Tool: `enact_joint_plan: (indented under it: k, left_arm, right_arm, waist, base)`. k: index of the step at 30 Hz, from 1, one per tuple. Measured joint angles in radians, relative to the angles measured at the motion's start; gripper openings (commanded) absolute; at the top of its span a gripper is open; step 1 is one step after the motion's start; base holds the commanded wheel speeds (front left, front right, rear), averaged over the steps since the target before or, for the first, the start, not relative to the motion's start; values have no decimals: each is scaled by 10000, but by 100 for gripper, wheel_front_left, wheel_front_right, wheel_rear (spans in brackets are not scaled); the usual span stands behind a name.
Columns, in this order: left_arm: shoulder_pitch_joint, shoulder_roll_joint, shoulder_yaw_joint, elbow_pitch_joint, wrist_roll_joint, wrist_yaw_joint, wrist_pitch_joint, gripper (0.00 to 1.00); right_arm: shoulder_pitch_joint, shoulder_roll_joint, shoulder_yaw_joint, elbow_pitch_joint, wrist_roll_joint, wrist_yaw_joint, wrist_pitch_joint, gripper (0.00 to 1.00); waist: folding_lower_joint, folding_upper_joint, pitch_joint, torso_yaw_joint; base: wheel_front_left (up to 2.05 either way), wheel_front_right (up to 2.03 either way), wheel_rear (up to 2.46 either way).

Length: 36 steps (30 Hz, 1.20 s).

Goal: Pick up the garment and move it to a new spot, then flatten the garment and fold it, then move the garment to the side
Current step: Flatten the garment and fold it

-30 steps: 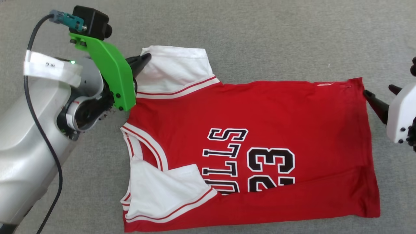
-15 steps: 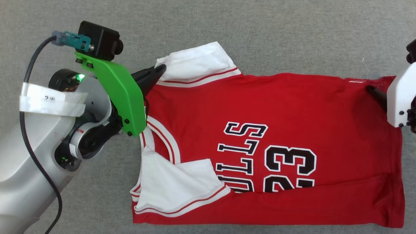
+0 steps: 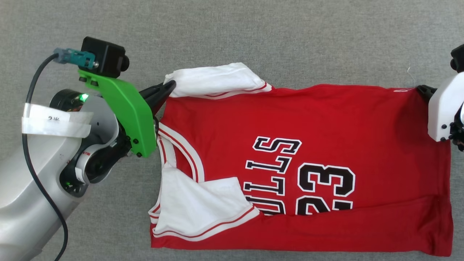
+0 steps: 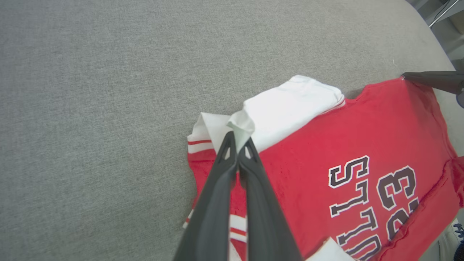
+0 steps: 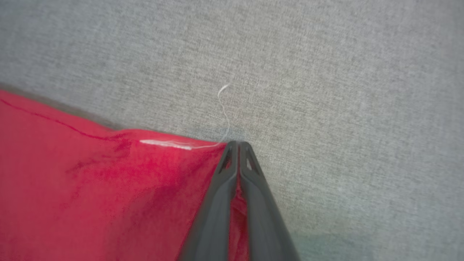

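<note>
The garment (image 3: 326, 119), a red jersey with white sleeves and black lettering with 23, lies spread on the grey cloth surface, collar to the left. My left gripper (image 3: 170, 86) is shut on the far white sleeve (image 3: 214, 79), which bunches up at the fingertips (image 4: 237, 142). My right gripper (image 3: 422, 90) is shut on the garment's far hem corner (image 5: 203, 152), red cloth showing between its fingers (image 5: 235, 170). In the left wrist view the garment (image 4: 326, 141) stretches away to the right gripper (image 4: 431, 80). The near sleeve (image 3: 203, 210) lies folded over the chest.
Grey fabric surface (image 3: 253, 32) surrounds the garment, with open room beyond it and to the left. A loose white thread (image 5: 225, 108) trails from the hem corner. The surface's rounded edge (image 4: 433, 43) shows at the top right of the left wrist view.
The right gripper has closed on the hem corner. The left gripper has pulled the far sleeve toward the body, bunching it, and the garment has shifted right in the picture.
</note>
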Motion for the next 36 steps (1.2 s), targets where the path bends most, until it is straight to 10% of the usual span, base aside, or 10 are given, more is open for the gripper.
enact_joint_plan:
  k: [20,36]
  left_arm:
    - [2224,109,94,631,-516,-31,-1317,0]
    - [4535,334,-612,203,-832,495,-1697,0]
  right_arm:
    - [2229,190,-568,403,1526,0,-3969,0]
    - [5109,-259,-393,-880,2617,-2,-4673,0]
  waist:
    - [0,0,-2050,-142]
    - [0,0,-3096,-23]
  base:
    - [0,0,0]
    - [0,0,0]
